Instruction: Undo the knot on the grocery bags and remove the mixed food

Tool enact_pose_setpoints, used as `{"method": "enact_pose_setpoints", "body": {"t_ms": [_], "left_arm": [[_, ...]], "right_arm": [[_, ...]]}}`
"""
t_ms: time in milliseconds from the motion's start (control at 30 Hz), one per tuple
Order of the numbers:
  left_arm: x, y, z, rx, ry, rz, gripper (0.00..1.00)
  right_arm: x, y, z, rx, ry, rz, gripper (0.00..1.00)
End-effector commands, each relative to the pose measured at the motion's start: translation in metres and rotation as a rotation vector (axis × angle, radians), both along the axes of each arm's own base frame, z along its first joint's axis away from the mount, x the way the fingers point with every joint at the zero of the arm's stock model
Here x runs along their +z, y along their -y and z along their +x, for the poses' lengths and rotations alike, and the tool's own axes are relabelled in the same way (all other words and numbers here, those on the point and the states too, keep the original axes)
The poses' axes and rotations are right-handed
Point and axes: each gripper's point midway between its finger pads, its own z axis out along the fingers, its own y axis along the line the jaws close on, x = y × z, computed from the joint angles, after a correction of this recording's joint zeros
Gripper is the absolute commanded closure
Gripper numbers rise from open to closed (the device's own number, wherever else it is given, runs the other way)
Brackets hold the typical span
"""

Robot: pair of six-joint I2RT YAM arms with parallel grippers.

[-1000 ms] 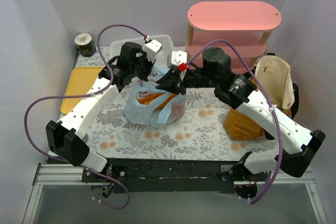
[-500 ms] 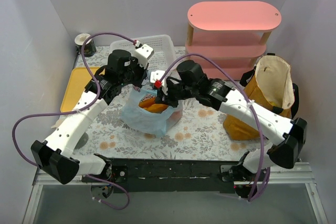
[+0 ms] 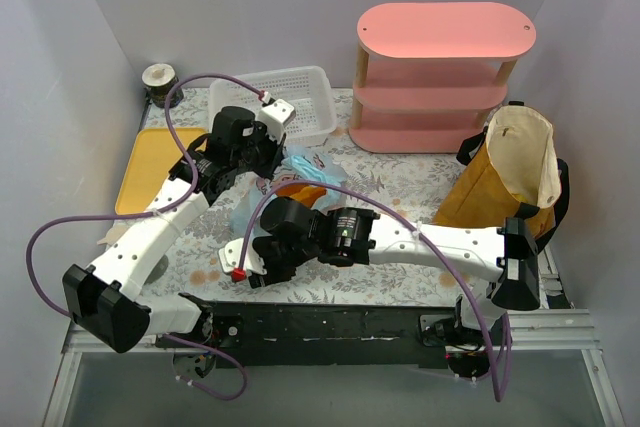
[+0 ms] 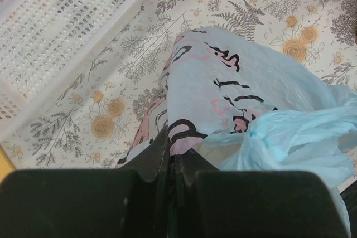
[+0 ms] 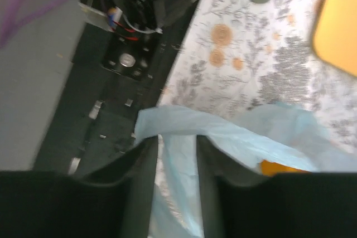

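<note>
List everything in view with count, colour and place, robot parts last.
bag: 1, pale blue with pink and black print, table centre
orange food: count unclear, orange, inside the bag
tote: 1, mustard with cream lining, standing at the right
shelf: 1, pink, back right
basket: 1, white, back centre
tray: 1, yellow, left edge
cup: 1, dark with white rim, back left corner
table cover: 1, grey and orange floral, under everything
left gripper: 1, black, shut on the bag
right gripper: 1, black, near table edge, bag plastic between its jaws
</note>
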Motion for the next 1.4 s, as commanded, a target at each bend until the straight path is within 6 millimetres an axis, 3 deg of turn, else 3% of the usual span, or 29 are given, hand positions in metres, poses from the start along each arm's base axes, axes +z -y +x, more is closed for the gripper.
{"method": "enact_pose_setpoints", "body": {"t_ms": [0,67,267,300,433,500,633,700,733,800,833,933,967,1033,1167,1200,1233,1267,1300,1367], "left_arm": [[0.007,0.002,-0.002,-0.005,0.026,-0.032,1.0],[0.003,0.001,-0.004,-0.008,0.021,-0.031,1.0],[0.004,0.001,-0.009,-0.038,0.038,-0.022,1.0],[0.003,0.001,-0.009,-0.044,0.038,-0.018,1.0],[-0.001,0.003,-0.006,-0.055,0.038,-0.007,1.0],[-0.004,0.005,-0.007,-0.065,0.03,-0.007,1.0],[-0.003,0.008,-0.007,-0.08,0.032,-0.014,1.0],[0.001,0.009,-0.004,-0.068,0.029,-0.028,1.0],[0.003,0.01,-0.003,-0.065,0.03,-0.032,1.0],[0.012,0.011,-0.003,-0.067,0.038,-0.046,1.0],[0.014,0.012,-0.005,-0.076,0.037,-0.051,1.0],[0.019,0.011,-0.01,-0.087,0.052,-0.063,1.0],[0.019,0.011,-0.012,-0.088,0.05,-0.063,1.0],[0.018,0.01,-0.014,-0.089,0.04,-0.059,1.0],[0.007,0.007,-0.02,-0.106,0.012,-0.03,1.0],[0.003,0.007,-0.022,-0.114,0.008,-0.022,1.0],[-0.001,0.006,-0.023,-0.118,0.005,-0.014,1.0],[-0.012,0.004,-0.025,-0.119,-0.014,-0.002,1.0],[-0.016,0.004,-0.026,-0.121,-0.022,-0.001,1.0],[-0.025,0.006,-0.029,-0.133,-0.044,0.0,1.0]], "right_arm": [[0.013,-0.002,0.025,-0.063,0.104,0.021,0.49],[0.018,0.003,0.031,-0.093,0.149,0.021,0.4],[0.055,0.034,0.039,-0.139,0.208,0.041,0.33],[0.073,0.038,0.039,-0.161,0.19,0.071,0.33],[0.113,0.049,0.051,-0.259,0.13,0.143,0.34],[0.131,0.053,0.068,-0.324,0.119,0.182,0.35],[0.144,0.058,0.1,-0.415,0.085,0.209,0.38],[0.143,0.059,0.107,-0.419,0.093,0.206,0.59],[0.132,0.058,0.104,-0.396,0.093,0.184,0.71],[0.119,0.057,0.097,-0.363,0.075,0.167,0.77],[0.095,0.059,0.098,-0.37,0.07,0.114,0.84],[0.065,0.064,0.119,-0.457,0.136,0.087,0.95],[0.04,0.072,0.125,-0.481,0.163,0.043,0.97],[0.032,0.077,0.149,-0.565,0.2,0.058,0.99],[-0.019,0.097,0.174,-0.634,0.145,-0.007,0.99],[-0.059,0.11,0.167,-0.594,0.149,-0.09,0.99],[-0.071,0.109,0.165,-0.557,0.176,-0.08,0.99],[-0.084,0.112,0.153,-0.495,0.169,-0.096,0.98],[-0.111,0.122,0.133,-0.397,0.152,-0.15,0.97],[-0.117,0.13,0.116,-0.373,0.107,-0.159,0.97]]}}
